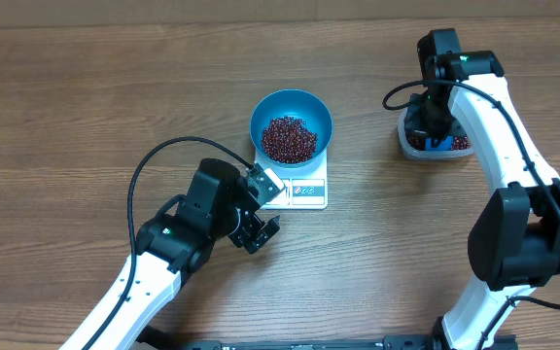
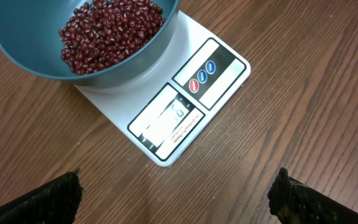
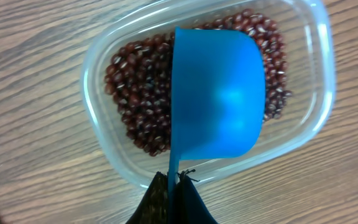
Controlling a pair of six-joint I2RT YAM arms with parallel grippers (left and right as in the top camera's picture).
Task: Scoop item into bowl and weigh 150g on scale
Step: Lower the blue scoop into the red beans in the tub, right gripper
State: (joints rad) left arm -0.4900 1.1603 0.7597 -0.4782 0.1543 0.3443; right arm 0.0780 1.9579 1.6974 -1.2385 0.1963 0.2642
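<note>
The blue bowl [image 1: 292,121] stands on the white scale [image 1: 304,191] and holds a heap of red-brown beans [image 1: 289,139]. In the left wrist view the bowl [image 2: 48,59] and its beans [image 2: 107,32] sit above the scale's display [image 2: 166,119]. My left gripper [image 1: 262,206] stands open just left of the scale's front edge, nothing between its fingers [image 2: 45,199]. My right gripper [image 3: 174,182] is shut on the handle of a blue scoop [image 3: 219,93], held on edge over a clear tub [image 3: 104,143] of beans [image 3: 138,102].
The clear tub [image 1: 436,146] sits at the far right of the wooden table, under the right arm. A black cable [image 1: 144,165] loops over the table beside the left arm.
</note>
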